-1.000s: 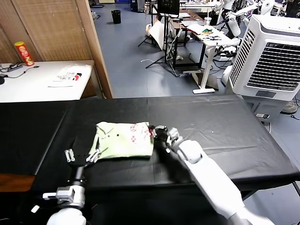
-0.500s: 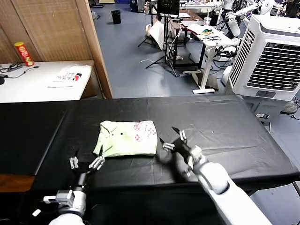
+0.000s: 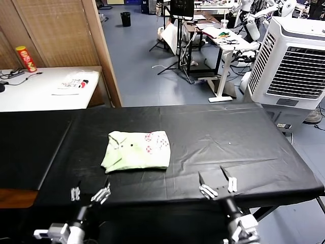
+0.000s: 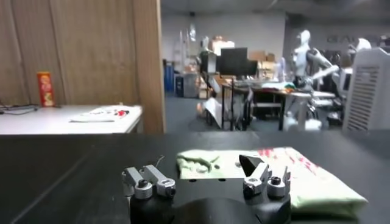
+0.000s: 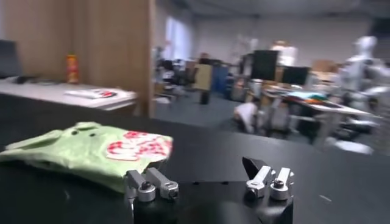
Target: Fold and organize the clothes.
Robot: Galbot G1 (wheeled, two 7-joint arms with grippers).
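Observation:
The clothes are one pale green shirt [image 3: 136, 151], folded into a flat packet with collar, dark button and pink-red print, lying on the black table [image 3: 238, 142]. It also shows in the left wrist view as the shirt [image 4: 268, 173] and in the right wrist view as the shirt [image 5: 85, 149]. My left gripper [image 3: 90, 193] hangs open at the table's near edge, below the shirt's left corner, holding nothing. At the near edge to the shirt's right, my right gripper [image 3: 218, 186] is open and empty, well apart from the fabric.
A white side table [image 3: 40, 89] at the far left carries a red can [image 3: 25, 57] and a white printed cloth [image 3: 73, 82]. A large white air cooler [image 3: 294, 61] stands beyond the table's right end. Desks and stands fill the room behind.
My right gripper let go of the shirt's right edge, opened, and drew back to the table's near edge. The left gripper also pulled back toward me. The shirt stays folded.

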